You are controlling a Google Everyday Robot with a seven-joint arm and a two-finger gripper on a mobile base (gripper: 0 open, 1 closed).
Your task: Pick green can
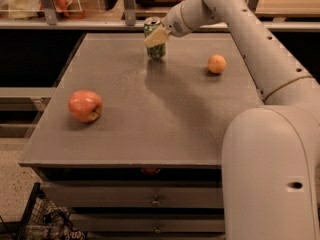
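The green can (156, 48) is upright at the far middle of the grey table (150, 134), its silver top showing. My gripper (156, 36) reaches in from the right and is closed around the can's upper half. One pale finger (155, 37) lies across the can's front; the other is hidden behind it. The can's base is at or just above the table top, with its shadow right below it.
A red apple (85, 105) lies at the table's left. A small orange (217, 64) lies at the far right. My white arm (260, 59) spans the right side. A shelf rail (100, 24) runs behind the table, with drawers (155, 199) below the front edge.
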